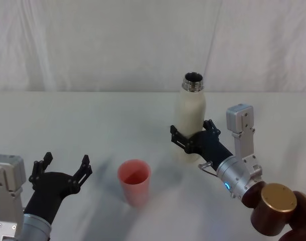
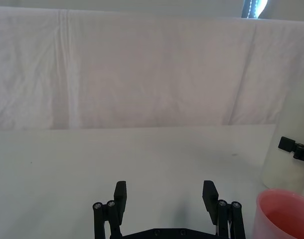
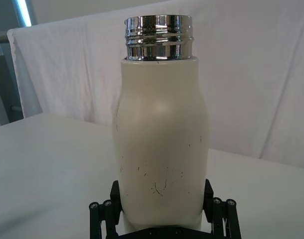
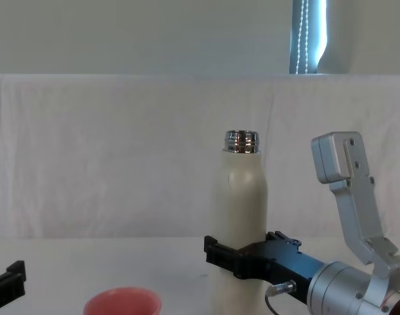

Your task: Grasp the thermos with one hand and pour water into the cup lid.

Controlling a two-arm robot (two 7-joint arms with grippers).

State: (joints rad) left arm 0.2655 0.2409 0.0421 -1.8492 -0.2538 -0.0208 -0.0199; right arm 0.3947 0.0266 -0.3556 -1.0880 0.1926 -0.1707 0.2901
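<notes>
The cream-white thermos [image 1: 190,113] stands upright on the white table, its steel neck open with no lid on. My right gripper [image 1: 191,130] is shut on its lower body, one black jaw on each side; the right wrist view shows the thermos [image 3: 162,139] pressed between both fingers [image 3: 114,193]. The chest view shows the thermos [image 4: 243,197] from the side with the right gripper [image 4: 242,252] around it. The pink cup lid [image 1: 134,179] stands left of the thermos, nearer me. My left gripper [image 1: 65,160] rests open left of the cup lid [image 2: 285,214], holding nothing.
A white cloth hangs as a backdrop behind the table. Bare table surface stretches to the left and behind the cup lid. My right arm's copper-coloured joint [image 1: 276,208] sits at the lower right.
</notes>
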